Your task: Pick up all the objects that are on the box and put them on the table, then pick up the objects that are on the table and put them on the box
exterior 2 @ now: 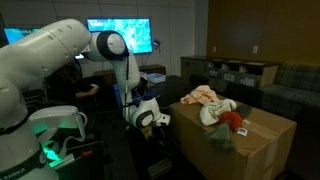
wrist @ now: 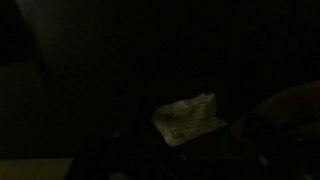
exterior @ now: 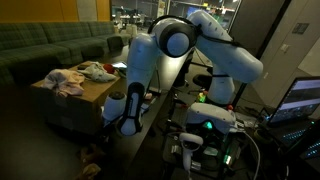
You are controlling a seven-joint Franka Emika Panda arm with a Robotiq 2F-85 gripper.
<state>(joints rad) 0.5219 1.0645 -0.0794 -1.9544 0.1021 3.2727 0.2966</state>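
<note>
On top of the box (exterior 2: 262,138), cloths (exterior 2: 205,97) and a red ball (exterior 2: 232,118) lie heaped; the gripper (exterior 2: 150,119) hangs low just beside it, jaws spread and empty, likely poised for a first pick.

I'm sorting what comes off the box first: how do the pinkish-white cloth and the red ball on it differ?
Colour: the pinkish-white cloth is pale, the red ball vivid. Shape and size: the cloth spreads in loose crumpled folds, far wider than the small, compact ball. Place: the cloth lies near a corner of the top, the ball closer to its middle. Both rest on the cardboard box.
</note>
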